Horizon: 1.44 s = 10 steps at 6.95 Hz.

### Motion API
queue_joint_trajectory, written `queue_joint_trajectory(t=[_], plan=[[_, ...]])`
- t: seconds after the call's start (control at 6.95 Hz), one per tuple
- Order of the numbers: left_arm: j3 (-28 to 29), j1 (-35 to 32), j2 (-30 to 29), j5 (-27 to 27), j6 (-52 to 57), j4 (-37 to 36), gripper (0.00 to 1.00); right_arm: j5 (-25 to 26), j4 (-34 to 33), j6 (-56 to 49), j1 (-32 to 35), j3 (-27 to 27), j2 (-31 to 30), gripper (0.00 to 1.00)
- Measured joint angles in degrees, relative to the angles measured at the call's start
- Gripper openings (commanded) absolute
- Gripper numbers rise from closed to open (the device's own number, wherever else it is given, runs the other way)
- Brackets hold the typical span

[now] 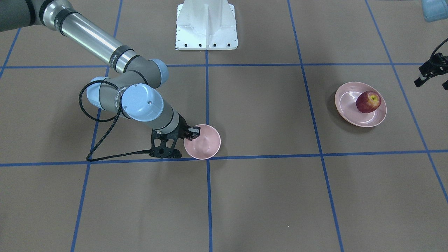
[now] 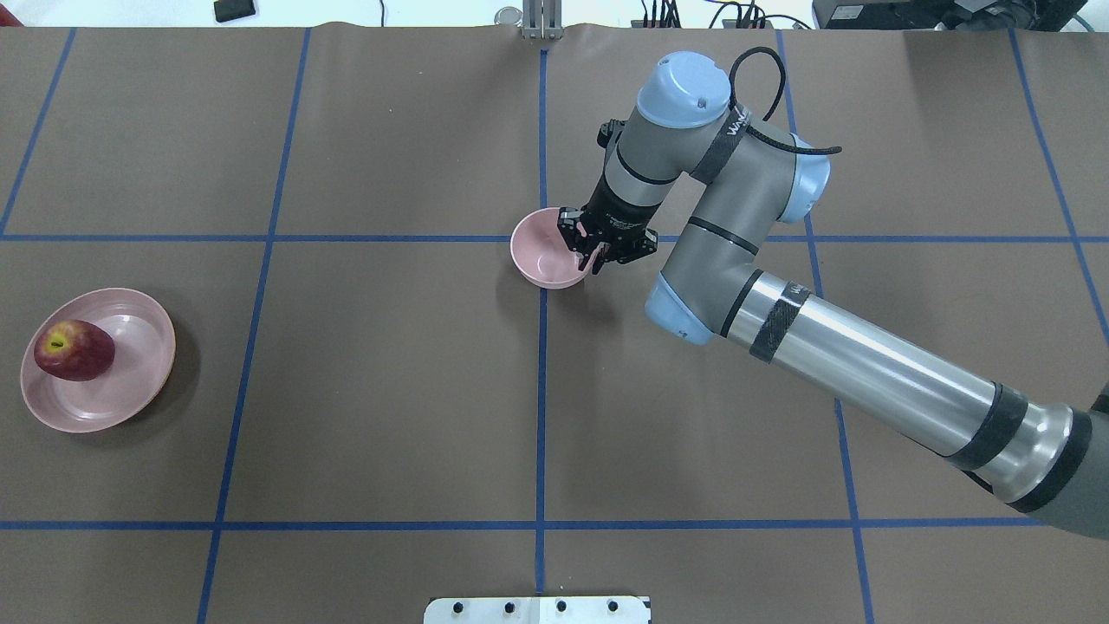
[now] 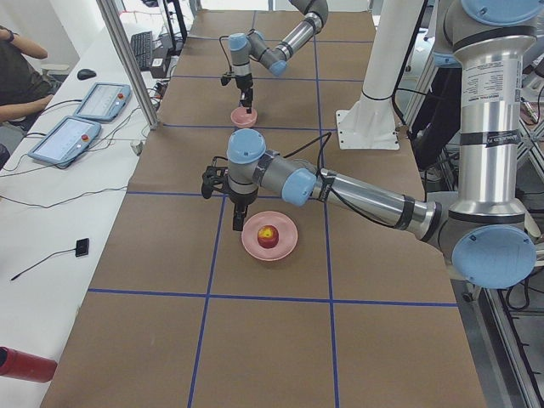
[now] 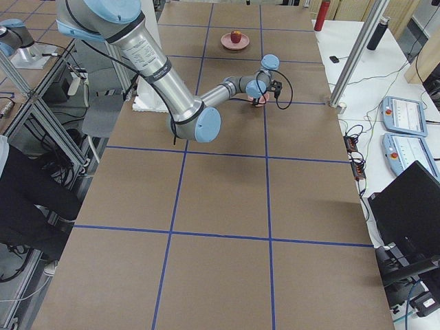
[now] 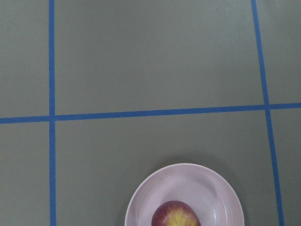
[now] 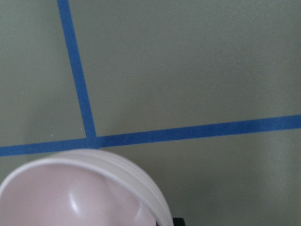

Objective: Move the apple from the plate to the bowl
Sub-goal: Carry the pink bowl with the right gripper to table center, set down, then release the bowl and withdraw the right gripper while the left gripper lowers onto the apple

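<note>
The dark red apple (image 1: 368, 102) lies on the wide pale pink plate (image 1: 350, 112) at the table's left end; both also show in the overhead view, apple (image 2: 74, 350) on plate (image 2: 130, 386), and at the bottom of the left wrist view (image 5: 176, 214). The small pale pink bowl (image 2: 537, 258) stands empty at the table's middle. My right gripper (image 2: 593, 250) is low at the bowl's rim, its fingers astride the rim and shut on it. My left gripper (image 1: 434, 80) hovers beside the plate, its fingers apart and empty.
The white foot of a post stands at the table's robot side. Blue tape lines grid the brown table. The right arm's elbow and cable (image 1: 101, 140) hang low beside the bowl (image 1: 206, 144). Tablets (image 3: 64, 140) lie on a side bench.
</note>
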<state>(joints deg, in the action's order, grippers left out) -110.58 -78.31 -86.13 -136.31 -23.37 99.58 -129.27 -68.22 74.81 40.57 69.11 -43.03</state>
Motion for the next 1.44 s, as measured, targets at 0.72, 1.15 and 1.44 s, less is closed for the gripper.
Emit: queue_joint_trajectory(t=[0.72, 1.15, 1.44], plan=[[1.78, 1.30, -0.16, 0.32, -2.26, 0.80, 0.98, -8.58, -0.33, 0.82, 8.31, 10.82, -7.60, 1.00], [3.18, 13.59, 1.21, 5.68, -12.35, 6.95, 0.97, -10.93, -0.29, -11.23, 16.79, 22.46, -23.36, 1.00], [5.97, 18.73, 3.85, 8.15, -16.92, 14.35, 0.97, -9.60, -0.18, -14.59, 17.45, 23.12, -25.94, 1.00]])
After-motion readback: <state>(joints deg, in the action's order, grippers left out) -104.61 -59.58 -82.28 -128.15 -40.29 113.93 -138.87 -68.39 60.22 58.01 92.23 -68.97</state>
